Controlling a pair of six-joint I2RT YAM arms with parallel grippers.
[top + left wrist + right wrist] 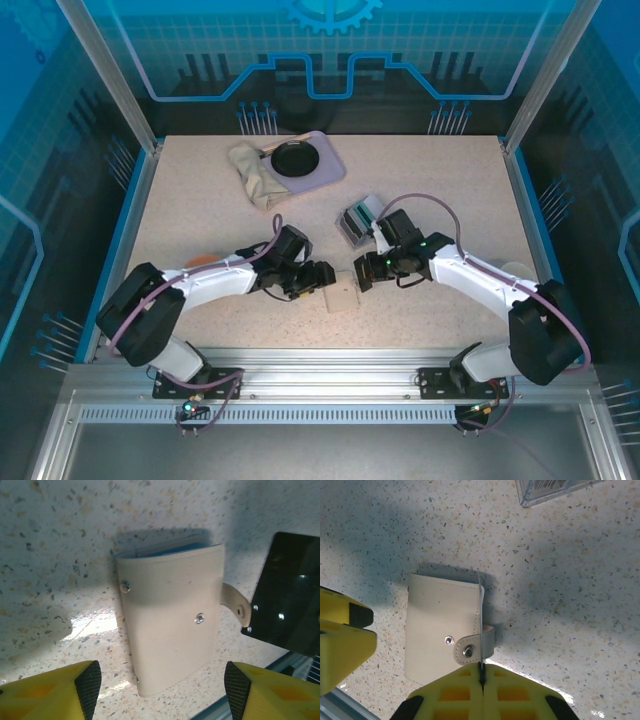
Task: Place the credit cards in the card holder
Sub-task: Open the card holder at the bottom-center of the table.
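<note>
**One card pinched over the closed holder, left jaws standing wide**

The card holder (pixel 440 627) is lying flat and closed on the speckled table (pixel 200 215), tan side up, between the two grippers. In the right wrist view it is sitting just ahead of the right gripper (pixel 481 680) and slightly to the left. Its strap tab (pixel 472 649) is folding over the holder's edge closest to the fingers.

The right gripper is pressing its yellow fingers together on one credit card (pixel 480 610). The card is showing edge-on as a thin line, standing over the holder's right edge and crossing the tab. Whether the card's far end is touching the holder cannot be told.

The left gripper (pixel 161 684) is hovering with its jaws spread wide and gripping nothing. The holder's near end is lying below the gap between its black pads (pixel 89 684).

Counting from the overhead view:
- One card holder is lying on the table.
- One card is sitting in the right gripper's grip.
- One clear tray (pixel 357 222) is standing just behind the right gripper, carrying upright cards too small to count.
- One crumpled cloth (pixel 252 172) is lying at the far left.
- One lavender tray (pixel 328 165) is sitting beside the cloth, carrying one black bowl (pixel 296 159).
</note>
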